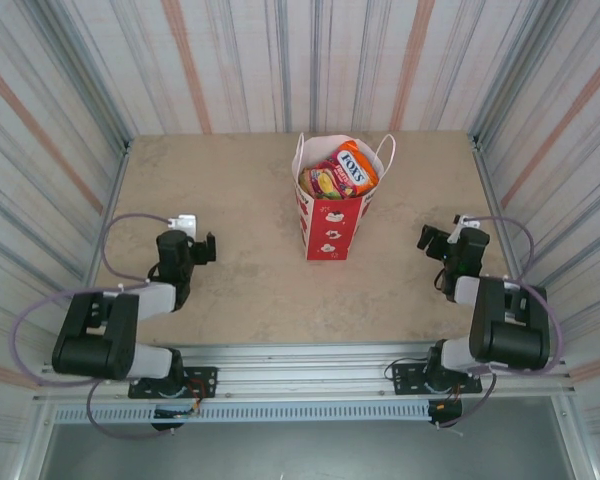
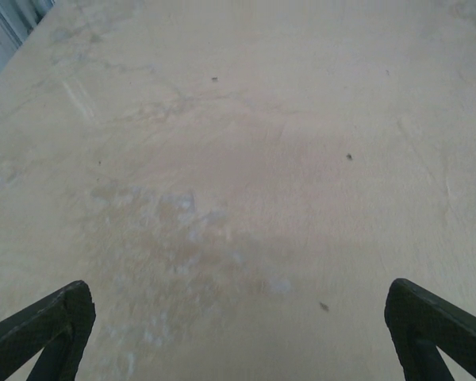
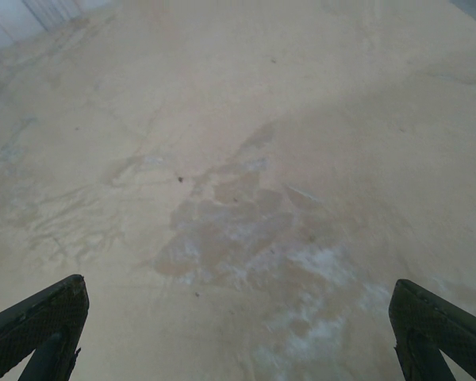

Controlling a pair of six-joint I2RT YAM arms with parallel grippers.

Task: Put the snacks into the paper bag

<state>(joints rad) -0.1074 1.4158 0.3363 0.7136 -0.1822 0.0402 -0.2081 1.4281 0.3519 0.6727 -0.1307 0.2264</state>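
Your left gripper point(image 2: 238, 302) and right gripper point(image 3: 238, 292) are spread wide, empty. Avoid the paper bag point(image 1: 330, 228): the snacks point(image 1: 342, 172) sit high (FOX'S uppermost), so a knock could spill them.

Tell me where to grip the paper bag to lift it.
Probably a cord handle, from above: the paper bag stands upright, its mouth stuffed with snacks, and the handles arch clear above the rim.

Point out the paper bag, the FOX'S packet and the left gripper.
White-and-red upright paper bag point(image 1: 330, 228): top external view, on its red lower band.
Red-orange glossy FOX'S packet point(image 1: 354, 166): top external view, on its printed face.
Left gripper point(image 2: 238, 295): left wrist view, midway between its open fingertips.
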